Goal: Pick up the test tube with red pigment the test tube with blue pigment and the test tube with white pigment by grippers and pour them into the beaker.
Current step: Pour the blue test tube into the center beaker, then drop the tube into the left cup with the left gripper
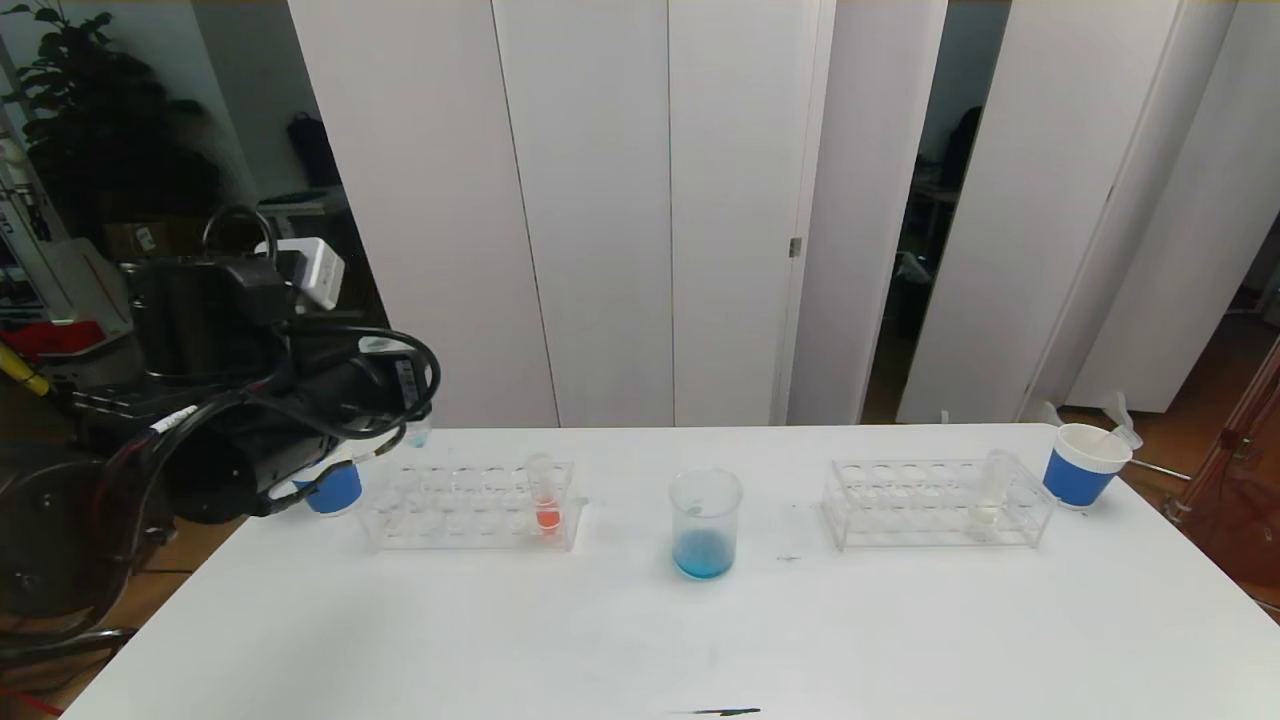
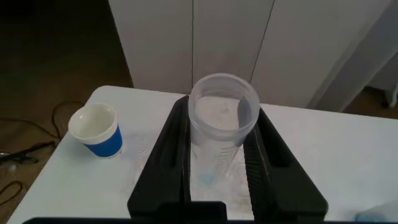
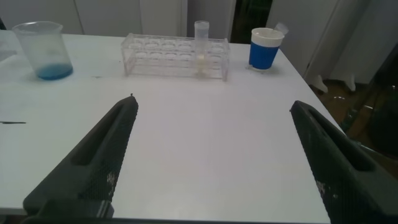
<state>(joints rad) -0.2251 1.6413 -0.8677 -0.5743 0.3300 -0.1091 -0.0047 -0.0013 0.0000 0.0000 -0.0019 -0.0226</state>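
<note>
Left gripper point(image 2: 221, 171) raised over the desk's point(image 1: 640, 640) far left corner, pinching the test tube with blue pigment point(image 2: 222, 127) between its two black fingers point(image 2: 168, 162). Tube upright in the grip, mouth toward the wrist camera, only a faint trace of blue at its bottom. Directly beneath, the left clear rack point(image 1: 470, 505) by the far edge, holding the test tube with red pigment point(image 1: 545, 495) at its inner end. Just beside that rack, at the left edge, a blue-and-white paper cup point(image 2: 96, 129).

Beaker point(image 1: 705, 522) at the desk's middle, blue liquid pooled inside, well apart from both grippers.

Right gripper point(image 3: 211, 162) low over the near right part of the desk, fingers spread wide, gripping nothing. Well beyond it, near the far right corner, the right rack point(image 3: 175, 55) with the test tube with white pigment point(image 3: 201, 48) standing in it, and a second paper cup point(image 3: 266, 47) just beside.
</note>
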